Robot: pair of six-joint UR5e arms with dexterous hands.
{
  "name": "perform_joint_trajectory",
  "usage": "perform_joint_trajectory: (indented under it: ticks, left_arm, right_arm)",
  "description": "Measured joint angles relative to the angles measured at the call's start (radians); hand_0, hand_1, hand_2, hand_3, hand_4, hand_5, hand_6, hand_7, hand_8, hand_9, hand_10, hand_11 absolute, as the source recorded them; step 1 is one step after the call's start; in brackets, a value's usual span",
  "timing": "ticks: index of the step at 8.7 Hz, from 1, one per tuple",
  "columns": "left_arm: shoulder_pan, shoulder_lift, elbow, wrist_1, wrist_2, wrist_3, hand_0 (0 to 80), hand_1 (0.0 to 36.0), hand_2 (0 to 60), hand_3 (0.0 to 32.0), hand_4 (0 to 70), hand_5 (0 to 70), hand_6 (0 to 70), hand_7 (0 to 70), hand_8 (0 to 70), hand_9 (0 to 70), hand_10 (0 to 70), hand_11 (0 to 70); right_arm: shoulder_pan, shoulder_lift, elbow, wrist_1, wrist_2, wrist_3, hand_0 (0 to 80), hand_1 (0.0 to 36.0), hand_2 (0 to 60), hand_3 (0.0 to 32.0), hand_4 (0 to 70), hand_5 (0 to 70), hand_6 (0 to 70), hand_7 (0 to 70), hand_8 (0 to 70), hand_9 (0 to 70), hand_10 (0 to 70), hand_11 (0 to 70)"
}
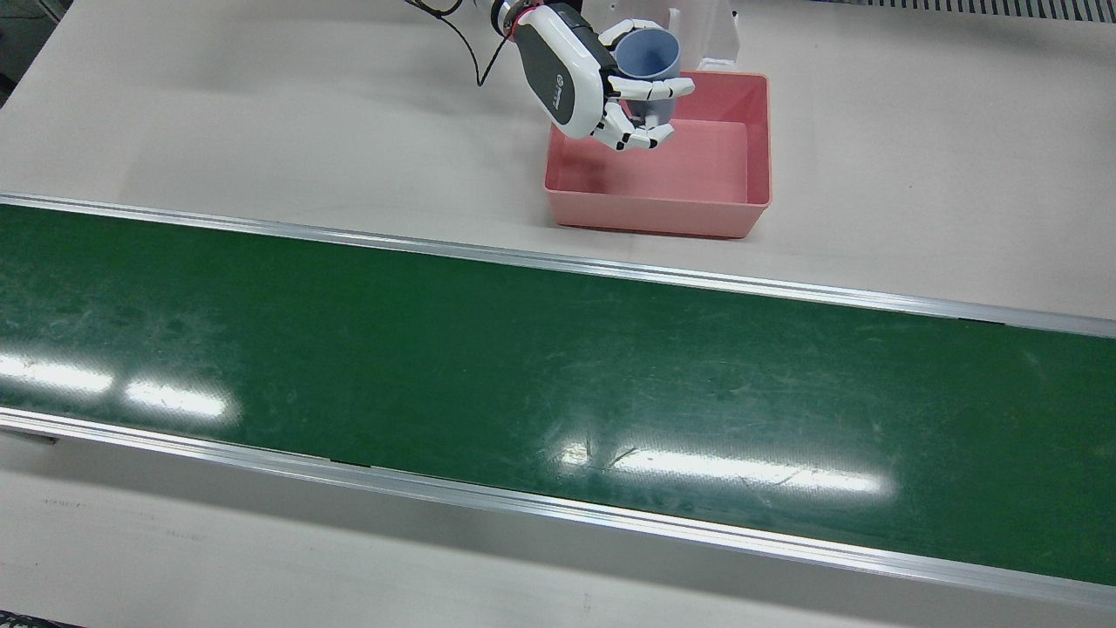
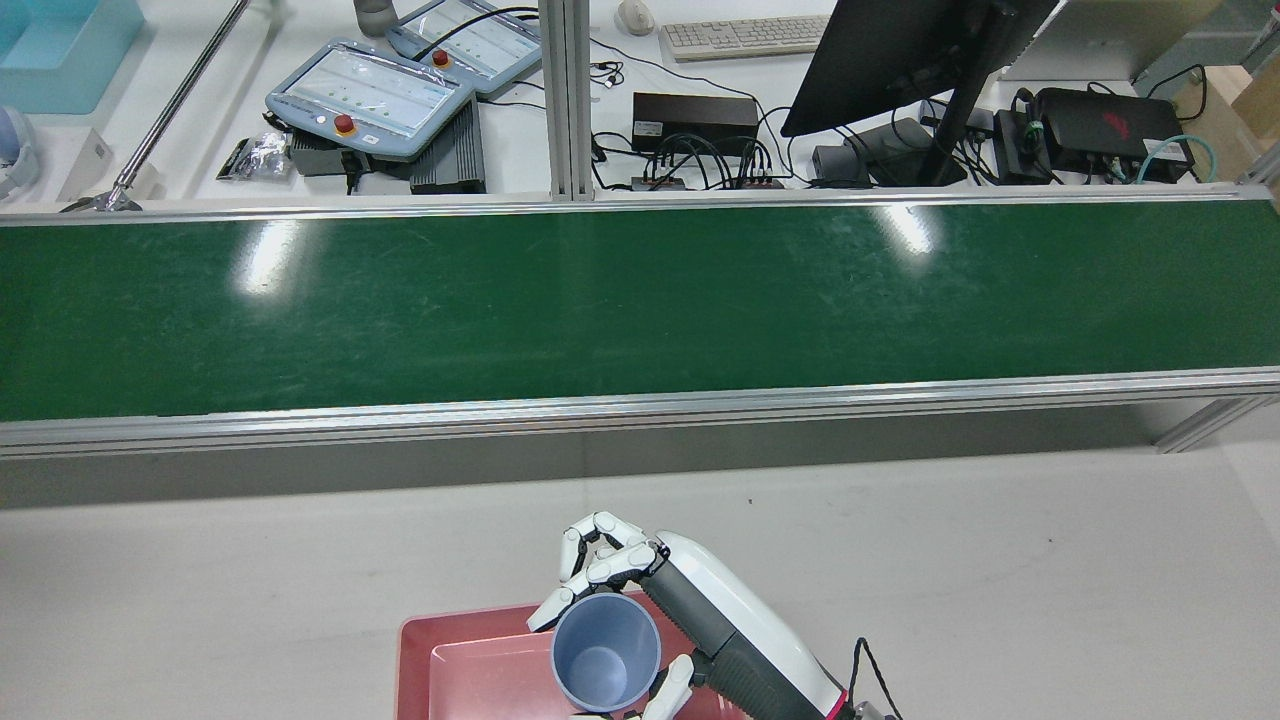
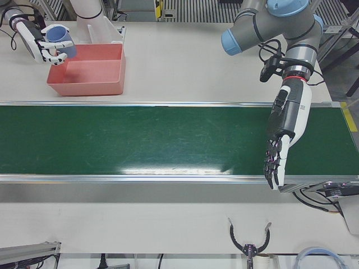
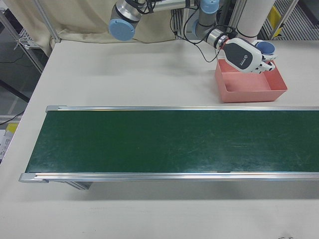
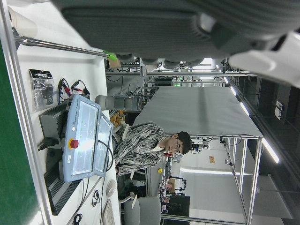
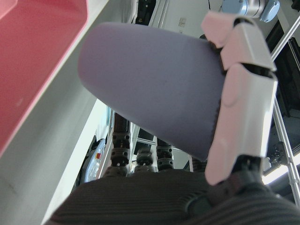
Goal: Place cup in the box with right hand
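Robot hand on the right arm (image 1: 602, 83) is wrapped around the blue cup (image 1: 648, 59), fingers (image 1: 649, 87) curled across its side and the thumb on the opposite wall. The cup is carried upright, mouth up, clear of any surface.

Location: in the front view the cup hangs over the pink box (image 1: 758, 139) at roughly the 11 o'clock corner of the box, near the far wall. The rear view puts the cup (image 2: 605, 652) above the box (image 2: 415, 650) interior as well. The box floor is bare, so nothing obstructs the landing spot. How high the cup base sits above the floor cannot be judged from these views.

Assessment of the step in hand: lowering and release. The cup sits close to the box's far-left corner; a small shift toward the box centre, about 5 o'clock in the front view, would give the fingers room beside the walls. Descent should be vertical, keeping the cup level, until the base meets the floor. Fingers should then spread evenly so the cup is not dragged or tipped; the cup is tall and light, so a snagged finger would likely topple it. Withdrawal should go straight up.

Robot hand on the left arm (image 3: 279, 151) hangs with fingers extended and slightly apart, holding nothing, over the green belt (image 3: 140, 140) at the bench's other end, well apart from the work.
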Motion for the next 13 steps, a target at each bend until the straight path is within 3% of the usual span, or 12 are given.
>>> perform_joint_trajectory:
  ticks: [1, 3, 4, 5, 6, 7, 9, 10, 11, 13]
  left_arm:
    - [0.000, 0.000, 0.000, 0.000, 0.000, 0.000, 0.0, 0.0, 0.0, 0.0, 0.0, 0.0, 0.0, 0.0, 0.0, 0.0, 0.0, 0.0]
    - [0.000, 0.000, 0.000, 0.000, 0.000, 0.000, 0.0, 0.0, 0.0, 0.0, 0.0, 0.0, 0.0, 0.0, 0.0, 0.0, 0.0, 0.0]
    - [0.000, 0.000, 0.000, 0.000, 0.000, 0.000, 0.0, 0.0, 0.0, 0.0, 0.0, 0.0, 0.0, 0.0, 0.0, 0.0, 0.0, 0.0]
    - [0.000, 0.000, 0.000, 0.000, 0.000, 0.000, 0.0, 0.0, 0.0, 0.0, 0.0, 0.0, 0.0, 0.0, 0.0, 0.0, 0.0, 0.0]
    - [0.000, 0.000, 0.000, 0.000, 0.000, 0.000, 0.0, 0.0, 0.0, 0.0, 0.0, 0.0, 0.0, 0.0, 0.0, 0.0, 0.0, 0.0]
    - [0.000, 0.000, 0.000, 0.000, 0.000, 0.000, 0.0, 0.0, 0.0, 0.0, 0.0, 0.0, 0.0, 0.0, 0.0, 0.0, 0.0, 0.0]
    - [0.000, 0.000, 0.000, 0.000, 0.000, 0.000, 0.0, 0.0, 0.0, 0.0, 0.0, 0.0, 0.0, 0.0, 0.0, 0.0, 0.0, 0.0]
    - [0.000, 0.000, 0.000, 0.000, 0.000, 0.000, 0.0, 0.0, 0.0, 0.0, 0.0, 0.0, 0.0, 0.0, 0.0, 0.0, 0.0, 0.0]
    - [0.000, 0.000, 0.000, 0.000, 0.000, 0.000, 0.0, 0.0, 0.0, 0.0, 0.0, 0.0, 0.0, 0.0, 0.0, 0.0, 0.0, 0.0]
    - [0.000, 0.000, 0.000, 0.000, 0.000, 0.000, 0.0, 0.0, 0.0, 0.0, 0.0, 0.0, 0.0, 0.0, 0.0, 0.0, 0.0, 0.0]
  right_arm:
    - [-0.001, -0.002, -0.042, 0.059, 0.003, 0.011, 57.8, 11.0, 0.2, 0.0, 22.8, 5.4, 3.5, 9.2, 7.0, 12.4, 0.0, 1.1]
    - [0.010, -0.006, -0.069, 0.105, -0.002, 0.026, 56.6, 12.4, 1.3, 0.0, 21.9, 5.5, 4.0, 11.8, 7.5, 13.5, 0.0, 1.6]
    - [0.018, -0.007, -0.062, 0.111, -0.006, 0.032, 57.8, 10.7, 0.0, 0.0, 25.8, 5.5, 4.2, 12.9, 7.6, 13.9, 0.0, 1.6]
    - [0.029, -0.009, -0.047, 0.111, -0.010, 0.035, 55.5, 13.6, 3.2, 0.0, 24.3, 5.3, 4.4, 14.1, 7.8, 14.5, 0.0, 1.7]
    - [0.060, -0.032, -0.010, 0.110, -0.013, 0.037, 57.3, 13.0, 1.3, 0.0, 26.5, 5.6, 4.5, 14.9, 8.1, 14.8, 0.0, 0.7]
    - [0.106, -0.074, 0.040, 0.104, -0.014, 0.039, 56.0, 16.3, 5.9, 0.0, 24.4, 5.6, 4.7, 15.8, 8.1, 15.1, 0.0, 0.7]
    - [0.245, -0.162, 0.113, 0.019, -0.037, 0.147, 57.4, 15.0, 3.0, 0.0, 26.7, 5.9, 5.1, 17.1, 8.1, 15.3, 0.8, 3.0]
    - [0.333, -0.184, 0.121, -0.088, -0.073, 0.272, 57.9, 15.4, 3.2, 0.0, 28.3, 6.0, 5.4, 18.1, 8.6, 16.1, 1.5, 4.0]
    - [0.420, -0.192, 0.108, -0.185, -0.121, 0.393, 58.1, 15.4, 3.2, 0.0, 27.0, 6.2, 5.6, 18.5, 9.1, 16.8, 2.4, 5.2]
    - [0.640, -0.196, 0.020, -0.283, -0.290, 0.594, 57.1, 17.7, 6.6, 0.0, 23.7, 6.5, 5.9, 19.2, 9.6, 17.6, 2.9, 6.1]
